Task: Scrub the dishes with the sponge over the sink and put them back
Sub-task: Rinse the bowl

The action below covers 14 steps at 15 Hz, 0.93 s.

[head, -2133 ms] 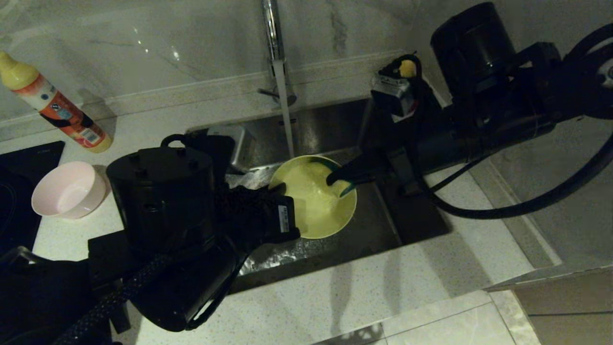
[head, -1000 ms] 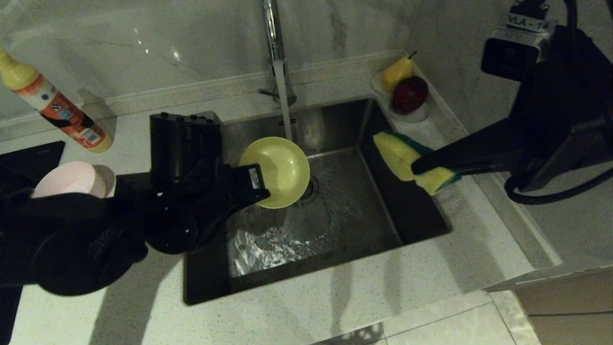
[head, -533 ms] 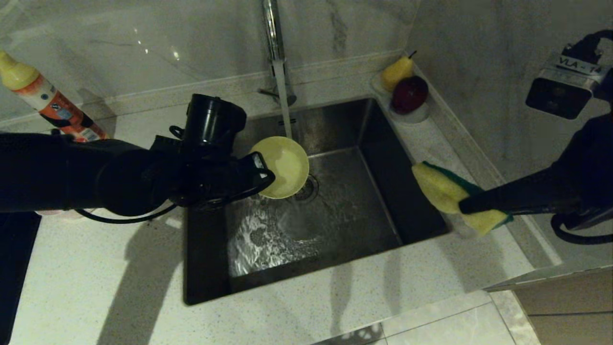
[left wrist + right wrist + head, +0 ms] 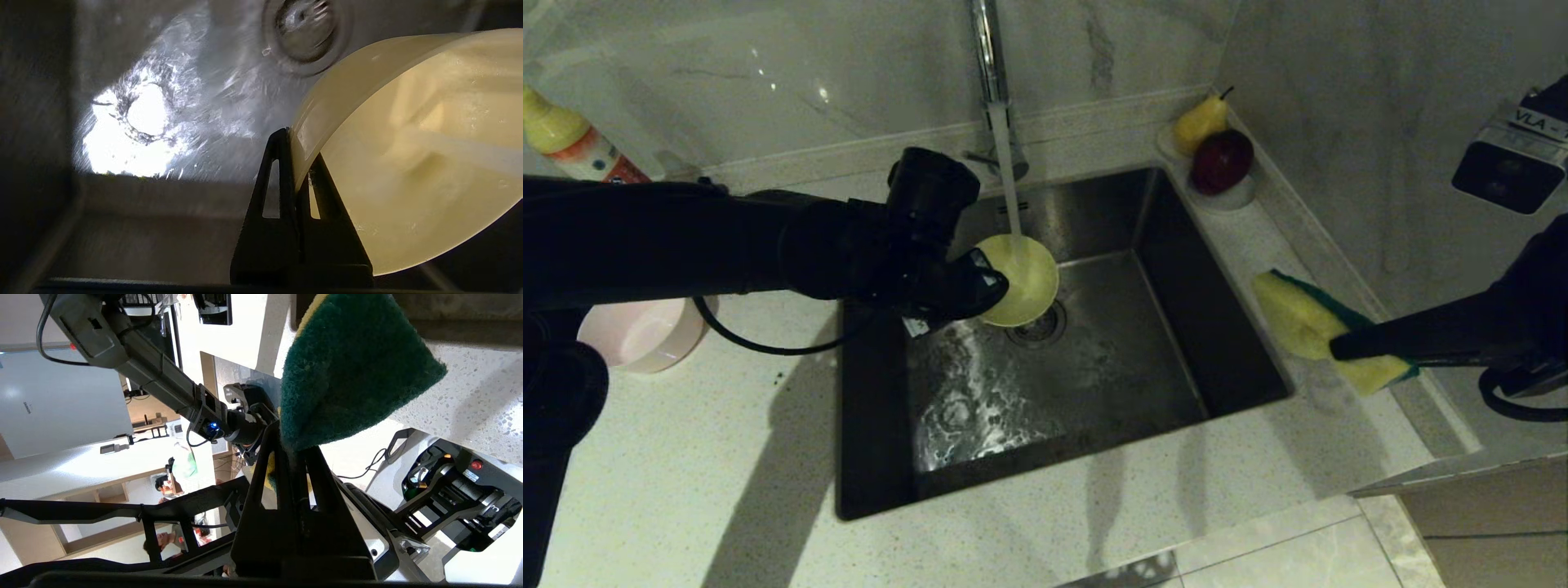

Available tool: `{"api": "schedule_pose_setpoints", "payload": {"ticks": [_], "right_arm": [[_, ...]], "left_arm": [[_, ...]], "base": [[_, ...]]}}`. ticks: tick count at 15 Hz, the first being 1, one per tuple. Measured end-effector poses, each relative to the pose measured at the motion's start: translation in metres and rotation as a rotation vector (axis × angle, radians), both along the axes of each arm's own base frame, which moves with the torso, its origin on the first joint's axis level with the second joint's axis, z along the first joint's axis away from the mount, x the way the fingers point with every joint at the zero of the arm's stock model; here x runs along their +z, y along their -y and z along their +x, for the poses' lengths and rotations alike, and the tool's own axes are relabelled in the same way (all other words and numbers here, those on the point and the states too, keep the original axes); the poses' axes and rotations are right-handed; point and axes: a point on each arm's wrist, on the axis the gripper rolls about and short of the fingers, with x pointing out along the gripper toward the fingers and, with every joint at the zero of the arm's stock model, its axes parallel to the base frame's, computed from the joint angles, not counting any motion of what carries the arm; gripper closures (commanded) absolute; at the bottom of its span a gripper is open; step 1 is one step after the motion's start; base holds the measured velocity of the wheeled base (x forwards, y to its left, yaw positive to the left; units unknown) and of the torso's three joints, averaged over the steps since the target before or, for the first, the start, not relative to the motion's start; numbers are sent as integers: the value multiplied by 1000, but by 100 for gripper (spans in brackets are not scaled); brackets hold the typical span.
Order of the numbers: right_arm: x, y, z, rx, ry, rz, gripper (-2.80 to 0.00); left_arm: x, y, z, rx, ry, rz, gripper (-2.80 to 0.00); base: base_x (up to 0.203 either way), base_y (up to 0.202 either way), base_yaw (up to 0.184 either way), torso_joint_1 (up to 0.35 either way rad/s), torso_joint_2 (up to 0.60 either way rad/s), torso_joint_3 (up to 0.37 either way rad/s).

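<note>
Your left gripper [image 4: 987, 287] pinches the rim of the smooth round yellow bowl [image 4: 1023, 278], tilted under the tap's stream over the wet steel sink [image 4: 1094, 384]. Your right gripper [image 4: 1339, 349] squeezes the spongy yellow-and-green sponge [image 4: 1298, 327] above the speckled counter [image 4: 1339, 416], right of the sink.

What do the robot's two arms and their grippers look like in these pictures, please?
Both arms are black. The left arm has a cylindrical wrist joint, a thin black cable looping beneath it and a small white label near the left gripper, whose fingers are flat black triangles with slot cut-outs. The right gripper has the same fingers; the right arm carries a white-labelled camera box and a thick black cable.
</note>
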Motion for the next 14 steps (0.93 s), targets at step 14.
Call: {"api": "schedule_pose_setpoints", "payload": {"ticks": [14], "right_arm": [[-3, 2, -2, -5, -9, -1, 0]], "left_arm": [[0, -9, -24, -107, -157, -79, 0]], "base": [[0, 0, 0, 0, 0, 0]]}}
